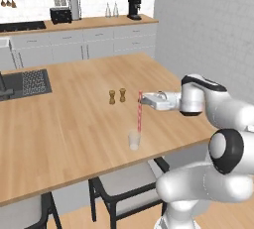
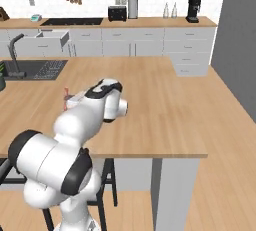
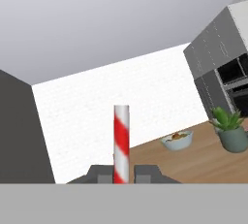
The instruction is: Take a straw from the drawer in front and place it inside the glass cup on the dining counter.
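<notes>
So I'm looking at the big island tabletop [image 1: 74,119], light wood all the way across, with the dark sink [image 1: 27,83] set into it on the far left side from my left base camera. Behind it runs the back worktop with the open drawer [image 2: 52,38] sticking out near the cooktop, which I can see from the right base camera.

My arm reaches out sideways over the near edge of the tabletop, above two dark-framed chairs [image 1: 124,183] tucked under it. The pincer [image 1: 142,100] is clamped shut on the straw [image 1: 139,111], gripping it near its upper end. The straw is red-and-white striped and hangs pretty much upright, its lower end going down to the mouth of the glass cup [image 1: 134,140]; I can't tell whether the tip is actually inside or just at the rim. The cup stands near the front edge of the tabletop.

A bit behind the cup and to its left are two little brown shakers [image 1: 117,95], side by side, well clear of it.

In the hand camera the straw rises straight up between the two fingertips [image 3: 100,173], with a bowl [image 3: 177,140] and a potted plant [image 3: 231,130] off to the right.
</notes>
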You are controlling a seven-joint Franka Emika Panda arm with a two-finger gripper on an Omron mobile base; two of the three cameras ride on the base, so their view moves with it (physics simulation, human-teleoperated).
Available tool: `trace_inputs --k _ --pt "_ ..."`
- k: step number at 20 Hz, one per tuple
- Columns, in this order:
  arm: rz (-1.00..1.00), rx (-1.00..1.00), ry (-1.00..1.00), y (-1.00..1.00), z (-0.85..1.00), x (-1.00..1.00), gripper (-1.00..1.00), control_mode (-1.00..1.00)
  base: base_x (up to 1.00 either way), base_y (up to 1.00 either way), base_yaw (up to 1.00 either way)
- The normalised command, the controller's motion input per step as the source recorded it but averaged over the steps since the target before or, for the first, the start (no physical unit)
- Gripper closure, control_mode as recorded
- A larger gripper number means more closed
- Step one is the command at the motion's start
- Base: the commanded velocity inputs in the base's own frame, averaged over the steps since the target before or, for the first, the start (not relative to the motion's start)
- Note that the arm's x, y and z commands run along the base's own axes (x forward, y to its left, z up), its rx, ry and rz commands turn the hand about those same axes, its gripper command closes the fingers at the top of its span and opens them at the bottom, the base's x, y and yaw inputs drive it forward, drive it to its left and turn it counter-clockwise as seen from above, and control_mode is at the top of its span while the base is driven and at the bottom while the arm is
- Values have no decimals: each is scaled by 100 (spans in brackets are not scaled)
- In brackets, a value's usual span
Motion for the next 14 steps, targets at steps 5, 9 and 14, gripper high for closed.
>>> trace_inputs --k 5,9,14 --pt "5 1 -4 1 -14 48 100 -100 0 0 0" --pt "4 0 0 0 -31 52 100 -100 0 0 0" --pt "3 0 0 8 -38 17 100 -100 0 0 0"
